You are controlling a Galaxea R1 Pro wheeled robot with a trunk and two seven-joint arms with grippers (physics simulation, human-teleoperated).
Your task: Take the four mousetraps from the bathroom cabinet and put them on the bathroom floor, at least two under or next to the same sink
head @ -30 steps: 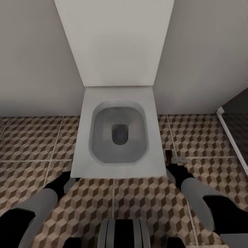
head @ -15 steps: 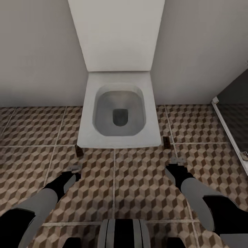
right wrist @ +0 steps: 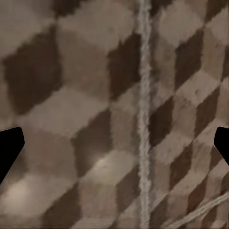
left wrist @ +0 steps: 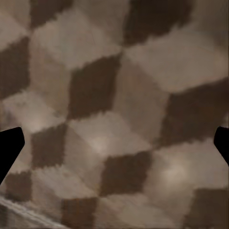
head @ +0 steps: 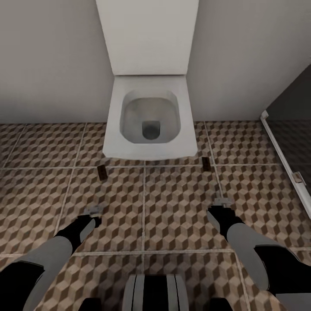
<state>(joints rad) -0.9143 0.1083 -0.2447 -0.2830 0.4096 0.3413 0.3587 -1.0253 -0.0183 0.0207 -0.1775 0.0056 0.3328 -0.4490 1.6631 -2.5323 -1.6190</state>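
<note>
Left jaws: the left gripper hangs low over the bathroom floor, jaws spread; the left wrist view shows both dark fingertips at the picture's edges with bare cube-patterned tile between them, nothing held.

Right jaws: the right gripper likewise stands spread and empty; in the right wrist view a pale grout line runs between its fingertips.

Mousetraps: 2 small dark boards lie on the tiles, the left mousetrap just off the front left corner of the toilet, the right mousetrap just off its front right corner. Each lies ahead of the gripper on its own side, apart from it.

Toilet bowl: lid raised against the wall; the bowl holds nothing that can be made out beyond its grey drain.

Step in hand: judged from the layout, 2 traps are set down on the floor and both arms are free; no sink or cabinet is in the head view.

Next move: likely a turn toward the cabinet for the remaining 2, which should then go under or beside the sink, since these 2 sit by the toilet.

Right edge: a dark glass panel with white frame borders the tiles.
</note>
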